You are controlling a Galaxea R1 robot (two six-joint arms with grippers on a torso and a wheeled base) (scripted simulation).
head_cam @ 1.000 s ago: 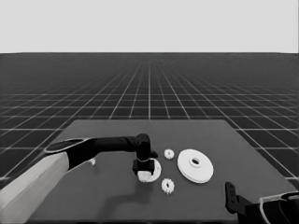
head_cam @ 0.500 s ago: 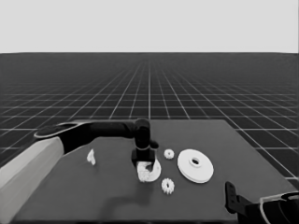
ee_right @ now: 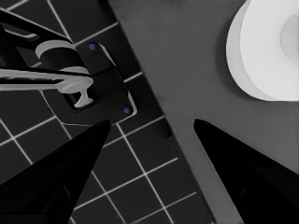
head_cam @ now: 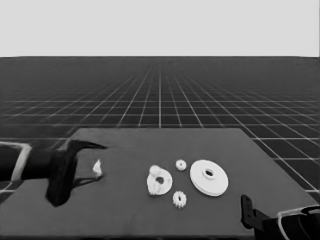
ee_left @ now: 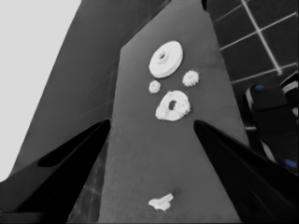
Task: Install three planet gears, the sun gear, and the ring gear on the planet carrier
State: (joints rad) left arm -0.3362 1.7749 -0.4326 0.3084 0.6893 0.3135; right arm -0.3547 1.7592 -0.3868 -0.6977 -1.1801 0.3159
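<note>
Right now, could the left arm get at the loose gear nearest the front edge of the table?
Probably yes. The left gripper is open and empty at the table's left end, with bare table toward the front gear; only the thin white piece lies near it.

- Larger round part [ee_right: 268,51] runs off the right wrist picture's edge.
- Lumps, likely gears, on the smaller round part [head_cam: 159,181] are too blurred to count.
- Right arm [head_cam: 285,222] is cut off at the head view's corner.

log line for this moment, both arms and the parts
left gripper: open, table's left end | right gripper: open, parked | smaller round part: gears on it | larger round part: beside it
</note>
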